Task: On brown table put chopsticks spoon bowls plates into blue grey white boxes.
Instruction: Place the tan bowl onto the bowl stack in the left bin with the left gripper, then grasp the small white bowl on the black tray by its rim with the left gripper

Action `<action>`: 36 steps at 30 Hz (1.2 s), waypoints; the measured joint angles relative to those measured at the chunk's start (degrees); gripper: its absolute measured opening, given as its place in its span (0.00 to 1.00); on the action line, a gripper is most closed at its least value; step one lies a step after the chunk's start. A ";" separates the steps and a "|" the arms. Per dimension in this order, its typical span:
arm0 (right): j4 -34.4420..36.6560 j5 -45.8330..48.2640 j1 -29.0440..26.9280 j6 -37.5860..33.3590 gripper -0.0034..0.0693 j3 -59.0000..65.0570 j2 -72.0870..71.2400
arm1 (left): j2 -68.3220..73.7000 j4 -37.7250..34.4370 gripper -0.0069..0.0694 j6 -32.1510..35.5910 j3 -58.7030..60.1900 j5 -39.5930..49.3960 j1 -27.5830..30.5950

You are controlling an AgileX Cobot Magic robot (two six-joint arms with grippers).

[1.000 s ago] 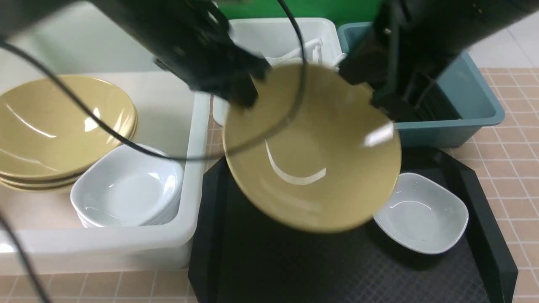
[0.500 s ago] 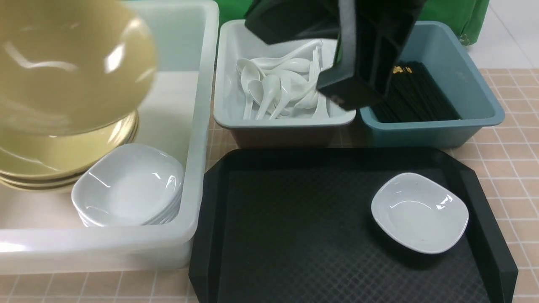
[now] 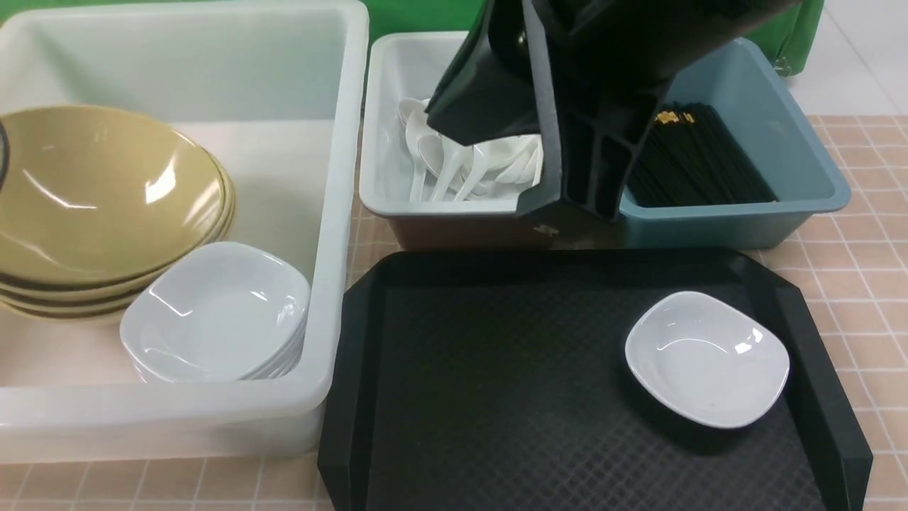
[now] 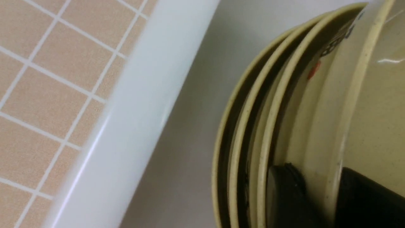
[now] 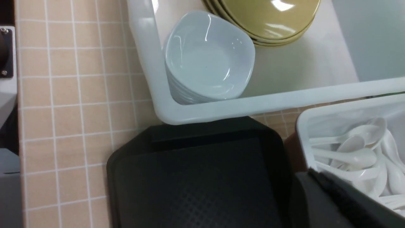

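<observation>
In the left wrist view the top yellow bowl (image 4: 373,110) lies on the stack of bowls (image 3: 106,191) in the white box (image 3: 347,177). My left gripper (image 4: 326,196) straddles that bowl's rim, open, the outer finger (image 4: 284,193) a little off the wall. It is outside the front view. A stack of white plates (image 3: 216,312) sits beside the bowls. One plate (image 3: 706,358) lies on the black tray (image 3: 496,397). Spoons (image 3: 454,152) fill the grey box (image 3: 383,191). Chopsticks (image 3: 695,163) lie in the blue box (image 3: 801,156). My right gripper (image 3: 567,209) hangs shut and empty above the grey box's front right corner.
The black tray takes up the front middle of the tiled table (image 3: 865,284), its raised rim close to the white box and the grey box. A green backdrop stands behind the boxes. The right arm hides part of the grey and blue boxes.
The yellow bowl went from above the tray leftward and down onto the bowl stack. The left jaws have parted from its rim. The right arm rose slightly over the grey box.
</observation>
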 joint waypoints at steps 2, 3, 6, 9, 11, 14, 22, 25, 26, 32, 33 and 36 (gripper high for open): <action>-0.16 0.06 0.00 0.13 0.10 0.00 0.00 | 0.14 0.51 0.48 -0.07 0.00 0.40 -0.05; -0.37 0.05 0.00 0.31 0.10 0.00 0.00 | -0.11 1.07 0.53 -0.12 -0.21 0.74 -0.05; -1.08 0.21 -0.19 0.64 0.10 0.23 0.00 | -1.38 3.80 0.68 -1.85 -2.63 3.26 -0.05; -1.30 0.21 -2.55 2.22 0.10 2.72 0.00 | -4.76 4.22 0.77 -4.08 -8.09 7.54 -1.07; -1.49 0.11 -4.57 3.67 0.10 4.62 0.00 | -6.91 4.28 0.77 -4.70 -10.18 9.04 -2.84; -2.08 -0.08 -9.89 8.07 0.10 11.69 0.00 | -10.95 4.32 0.77 -4.81 -13.15 11.09 -13.18; -2.35 -4.97 -18.61 16.73 0.10 31.33 -12.91 | -7.28 12.83 0.73 -6.09 -13.35 13.82 -51.51; -2.35 -6.46 -19.29 18.25 0.10 36.93 -20.04 | -3.91 15.15 0.73 -7.56 -13.35 12.30 -59.84; -2.35 -6.63 -19.51 18.61 0.10 39.38 -22.70 | -1.85 15.92 0.73 -7.91 -13.35 10.82 -63.15; -2.35 -5.92 -19.56 21.49 0.10 47.52 -33.96 | 9.15 16.39 0.73 -9.86 -13.35 0.05 -76.51; -2.35 -5.36 -19.56 21.74 0.10 48.29 -35.33 | 11.23 16.18 0.73 -10.29 -13.35 -2.56 -77.99; -2.35 -3.72 -19.56 21.86 0.10 48.94 -37.50 | 15.62 15.05 0.73 -11.56 -13.35 -8.21 -80.14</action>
